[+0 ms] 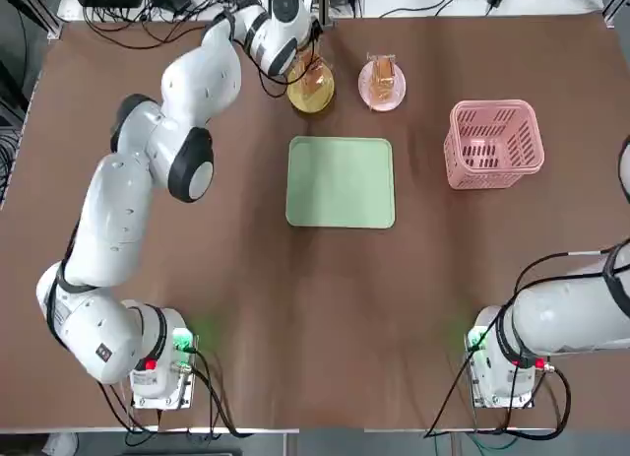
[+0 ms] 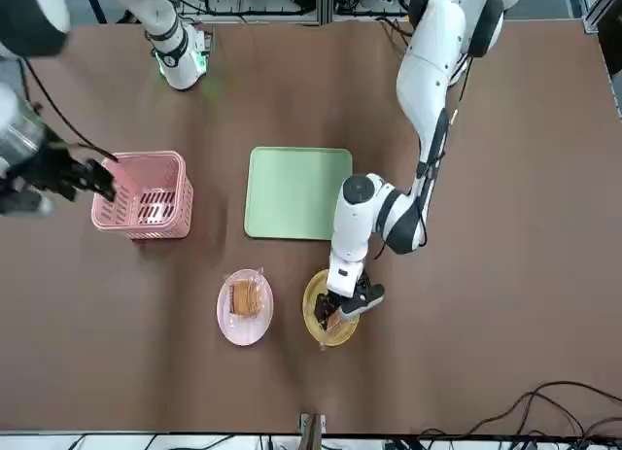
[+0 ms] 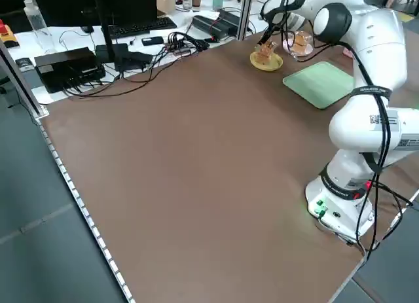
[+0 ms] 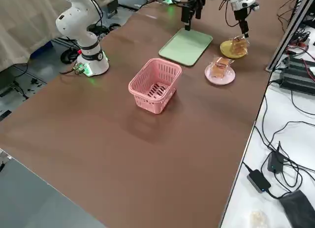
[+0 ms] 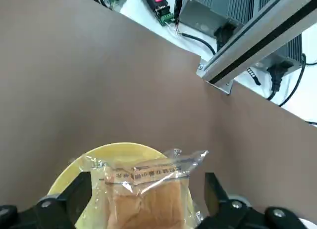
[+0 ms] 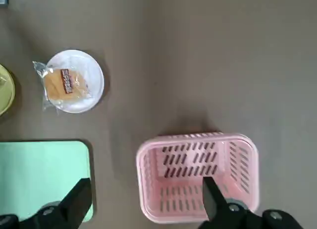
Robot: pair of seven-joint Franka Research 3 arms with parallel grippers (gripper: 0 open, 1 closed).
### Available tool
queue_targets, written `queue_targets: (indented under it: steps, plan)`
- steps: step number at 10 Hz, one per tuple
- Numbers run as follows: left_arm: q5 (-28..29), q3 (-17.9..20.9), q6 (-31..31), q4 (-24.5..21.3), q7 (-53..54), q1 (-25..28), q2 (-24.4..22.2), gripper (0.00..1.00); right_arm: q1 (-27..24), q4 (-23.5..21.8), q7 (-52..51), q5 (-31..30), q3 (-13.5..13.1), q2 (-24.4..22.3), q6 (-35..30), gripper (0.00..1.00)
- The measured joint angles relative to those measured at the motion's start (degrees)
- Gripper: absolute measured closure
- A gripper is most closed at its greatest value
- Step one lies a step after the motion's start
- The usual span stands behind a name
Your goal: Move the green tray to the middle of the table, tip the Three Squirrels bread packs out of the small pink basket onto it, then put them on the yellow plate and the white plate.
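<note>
Brown-clothed table (image 1: 246,308), cable-strewn desks (image 3: 131,48) beyond

The table (image 1: 246,308) is seen from straight overhead and from across, facing the robot. Raised diagonal views are taken from either side. The green tray (image 1: 341,181) at centre frame is shared by top, front and right wrist views.

Grey floor (image 3: 39,250) w/ white side bench (image 4: 290,154) carrying black cables, power bricks, a keyboard (image 3: 134,29); curtain (image 4: 24,21) behind.
</note>
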Motion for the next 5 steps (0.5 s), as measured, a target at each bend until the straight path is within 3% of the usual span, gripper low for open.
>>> queue_targets:
  steps: [3, 5]
  plan:
    - [0.0, -1.5, -12.6, 0.4, 2.3, 0.3, -6.9, 0.0, -4.2, -0.6, -4.3, 0.0, -0.1, -2.1, -4.5, 0.01]
    - [-3.3, -2.3, -23.0, 0.4, 8.3, 2.1, -12.8, 0.0, -5.7, -1.2, -6.0, 0.0, -0.2, -2.0, -4.7, 0.01]
